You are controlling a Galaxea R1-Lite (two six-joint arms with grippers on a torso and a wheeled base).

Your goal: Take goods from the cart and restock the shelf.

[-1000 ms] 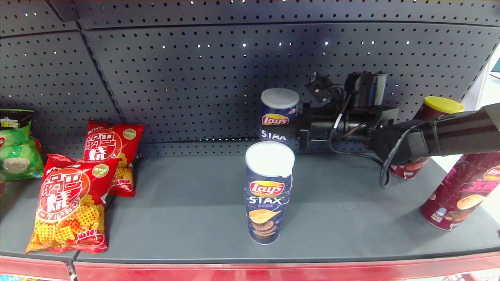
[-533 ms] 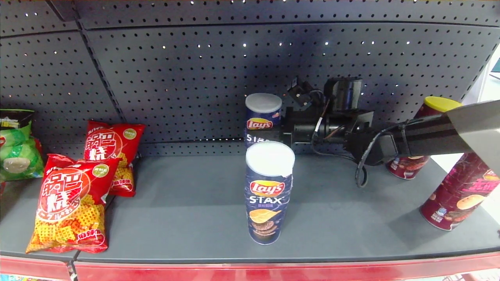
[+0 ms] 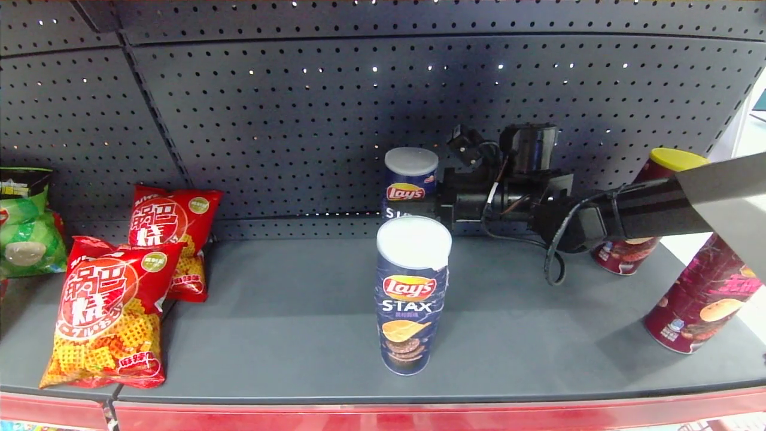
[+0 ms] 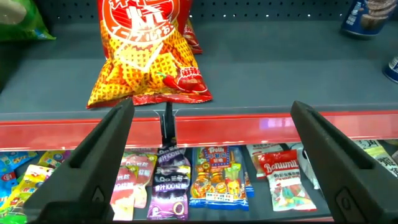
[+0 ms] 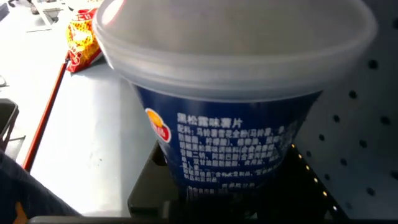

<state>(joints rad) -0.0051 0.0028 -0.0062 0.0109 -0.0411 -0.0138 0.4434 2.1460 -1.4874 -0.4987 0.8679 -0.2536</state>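
Note:
A blue chips can (image 3: pixel 410 179) with a pale lid stands upright close to the pegboard at the back of the shelf (image 3: pixel 287 323). My right gripper (image 3: pixel 432 206) is shut on its lower side, reaching in from the right. Up close, the same can (image 5: pixel 236 118) rises from between the dark fingers (image 5: pixel 149 193). A second blue chips can (image 3: pixel 412 293) stands in front and hides the base of the held one. Below the shelf's red front edge (image 4: pixel 199 127), my left gripper (image 4: pixel 211 162) hangs open with nothing in it.
Two red snack bags (image 3: pixel 108 311) and a green bag (image 3: pixel 24 227) lie on the shelf's left. Two maroon cans (image 3: pixel 700 299) stand at the right, behind and below my right arm. Small snack packets (image 4: pixel 211 177) hang on the lower shelf.
My right gripper carried the blue can leftward and slightly lower along the back wall, then a touch back to the right, ending behind the front can.

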